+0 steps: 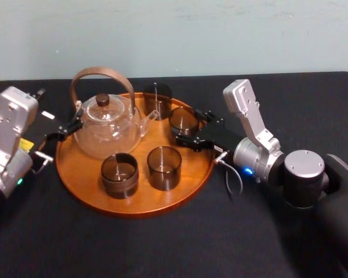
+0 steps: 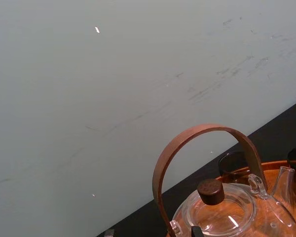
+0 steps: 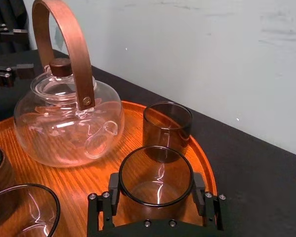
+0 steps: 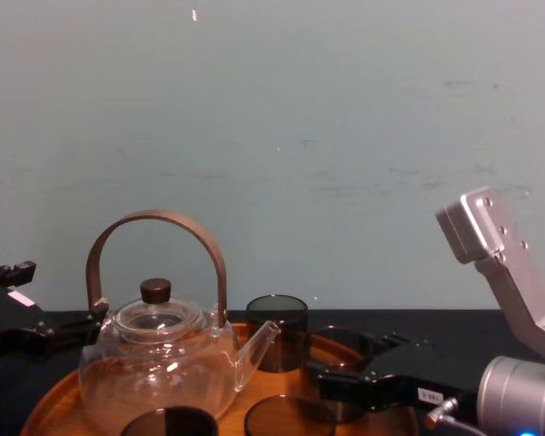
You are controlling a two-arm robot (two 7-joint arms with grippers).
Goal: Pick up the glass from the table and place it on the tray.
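- The left gripper [image 1: 66,130] hung at the tray's left edge, just beside the teapot [image 1: 110,130]. Its jaws stood apart, holding nothing, and it looked idle.
- The tray [image 1: 133,205] sat on the table [image 1: 209,246]. It carried the teapot, two dark glasses at the front [image 1: 119,175] [image 1: 164,167] and one at the back [image 1: 157,97].
- The glass [image 3: 156,173] was upright over the right part of the tray, just inside the rim and near the back glass but apart from it. Whether its base touched the wood could not be told.
- The right gripper [image 1: 188,127] reached in from the right. Its jaws were closed against the two sides of the glass, near its upper wall.
- The step in hand seemed to be the set-down. It would likely go best with a straight descent until the base lay flat on the wood, well inside the raised rim rather than on it.
- The jaws should then part only a little and evenly, so that neither finger nudged the glass toward the teapot's spout or the neighbouring glass.
- The arm should draw back the way it reached in, not sideways.
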